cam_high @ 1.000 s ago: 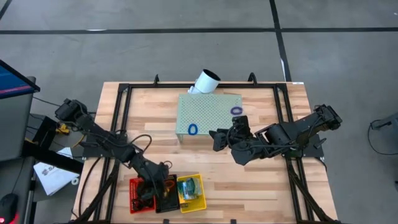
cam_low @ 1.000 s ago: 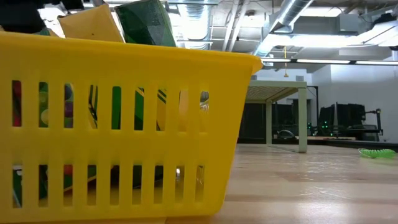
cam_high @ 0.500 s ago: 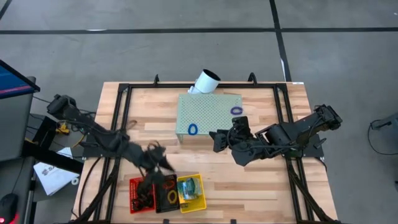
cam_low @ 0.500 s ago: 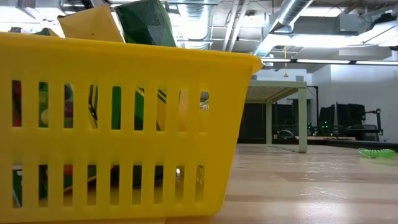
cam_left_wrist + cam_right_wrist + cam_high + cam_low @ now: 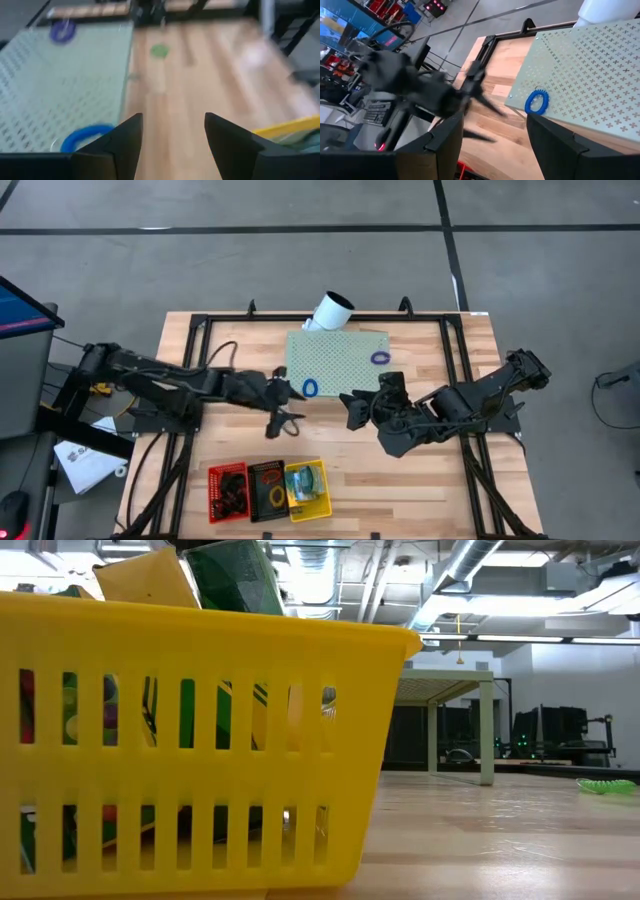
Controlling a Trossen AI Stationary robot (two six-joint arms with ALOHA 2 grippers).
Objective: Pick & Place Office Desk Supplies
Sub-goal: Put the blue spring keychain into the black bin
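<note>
- The supplies sit in two places. A blue loop lies on the near-left part of the green block, and a purple loop lies near its right edge.
- The rest are in three bins at the table's front edge: a red bin, a dark bin with an orange loop inside, and a yellow bin.
- The low view is mostly filled by the yellow bin's slatted wall, with a crayon box and a green box poking above the rim.
- The left gripper was over the red and dark bins a second ago. It has since swung up to mid-table, just beside the block's near-left corner and close to the blue loop. Its fingers stand apart and empty.
- The right gripper has barely moved. It hovers off the block's near edge, jaws wide, holding nothing.
- A white tube leans at the block's far edge.
- A small green thing, too blurred to name, lies on the wood in front of the block.
</note>
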